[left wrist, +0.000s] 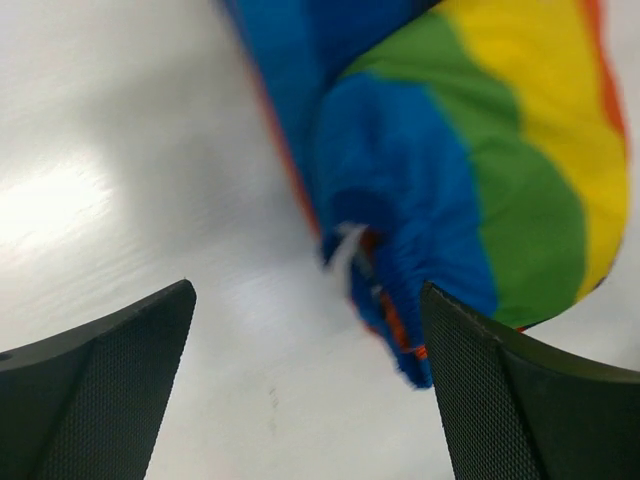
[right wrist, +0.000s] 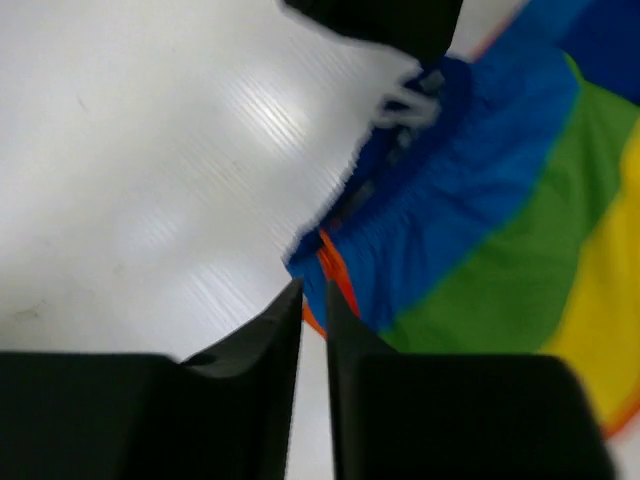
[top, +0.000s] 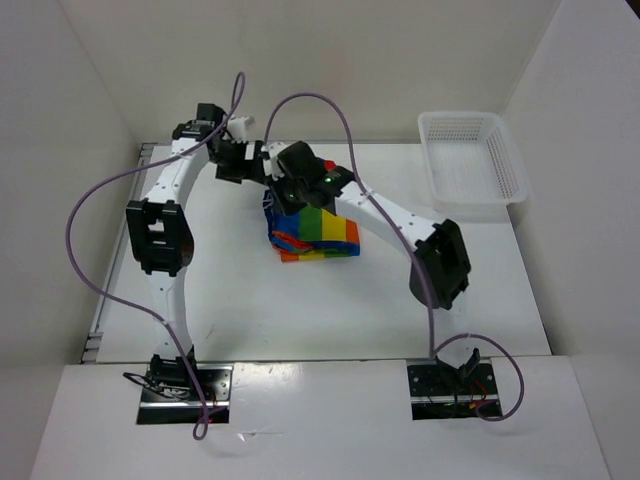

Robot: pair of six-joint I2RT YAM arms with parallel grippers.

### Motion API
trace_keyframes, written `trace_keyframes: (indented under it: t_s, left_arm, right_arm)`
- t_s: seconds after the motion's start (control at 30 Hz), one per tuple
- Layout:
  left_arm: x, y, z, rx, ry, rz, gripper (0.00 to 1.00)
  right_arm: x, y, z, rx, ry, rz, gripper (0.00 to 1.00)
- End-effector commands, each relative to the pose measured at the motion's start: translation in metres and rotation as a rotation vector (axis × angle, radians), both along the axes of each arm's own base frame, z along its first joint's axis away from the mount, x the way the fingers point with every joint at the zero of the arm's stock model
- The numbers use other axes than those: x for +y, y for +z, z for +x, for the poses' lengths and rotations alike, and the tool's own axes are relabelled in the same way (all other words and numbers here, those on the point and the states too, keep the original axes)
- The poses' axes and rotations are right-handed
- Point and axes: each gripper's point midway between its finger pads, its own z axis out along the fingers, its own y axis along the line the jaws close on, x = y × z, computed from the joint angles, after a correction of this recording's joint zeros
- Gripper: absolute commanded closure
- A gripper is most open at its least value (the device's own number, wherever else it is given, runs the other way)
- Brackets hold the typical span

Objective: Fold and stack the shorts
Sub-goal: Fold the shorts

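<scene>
The shorts (left wrist: 480, 200) are soft matt cloth. The table (left wrist: 120, 150) is smooth, white, faintly glossy. The basket (top: 436, 165) is white plastic mesh. The left gripper (left wrist: 307, 288) has black, finely dimpled pads (left wrist: 120, 400).

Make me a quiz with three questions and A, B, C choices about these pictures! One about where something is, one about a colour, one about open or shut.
1. Where is the basket?
A) under the left arm
B) at the far right corner of the table
C) between the arm bases

2. Which stripe do the shorts have?
A) pink
B) black
C) green

3. The left pincer is
A) wide open
B) shut tight
C) out of sight

Answers:
1 B, the top view shows it there.
2 C, green sits between blue and yellow.
3 A, its fingers stand far apart.
</scene>
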Motion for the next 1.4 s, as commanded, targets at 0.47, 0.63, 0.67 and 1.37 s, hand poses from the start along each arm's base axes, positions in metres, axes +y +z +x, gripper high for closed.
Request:
trace_keyframes:
  t_s: [0.47,0.63,0.67,1.37]
  left_arm:
    - [-0.057,-0.082,0.022,0.05,-0.106,0.127,0.26]
    - [-0.057,-0.101,0.03,0.043,-0.089,0.215,0.26]
    - [-0.054,-0.11,0.029,0.056,-0.083,0.231,0.26]
    - [-0.01,0.12,0.023,-0.385,0.088,0.269,0.0]
  right_arm:
    - [-0.079,-0.148,-0.022,0.082,0.066,-0.267,0.97]
    - [-0.077,-0.16,-0.023,0.108,0.076,-0.278,0.99]
    - [-0.075,-0.156,-0.024,0.111,0.075,-0.262,0.99]
    - [-0.24,0.15,0.03,-0.387,-0.415,0.006,0.41]
